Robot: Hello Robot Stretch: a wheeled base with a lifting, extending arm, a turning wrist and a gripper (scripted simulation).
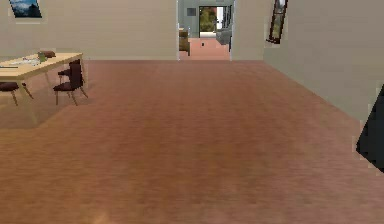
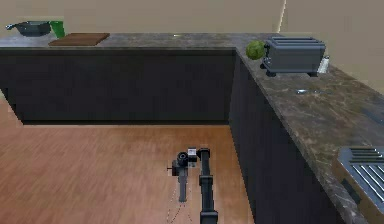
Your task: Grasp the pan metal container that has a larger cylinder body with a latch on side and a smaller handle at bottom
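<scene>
— Where do we see the pan?
— In the arm side view, at the countertop's left end, just beside a green container.
— And our gripper?
— It is over bare floor, holding nothing. We cannot tell its fingers' state.

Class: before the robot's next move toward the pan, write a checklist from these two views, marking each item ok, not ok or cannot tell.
1. Target found: dark pan on the counter, arm side view's far left: ok.
2. Nothing carried: the gripper has only bare floor behind its far end, holds nothing: ok.
3. Within reach: gripper far from pan: not ok.
4. Room beside pan: green thing stands close: cannot tell.
5. Floor ahead in forward view bare: ok.
6. Latch and handle position: cannot tell.
</scene>
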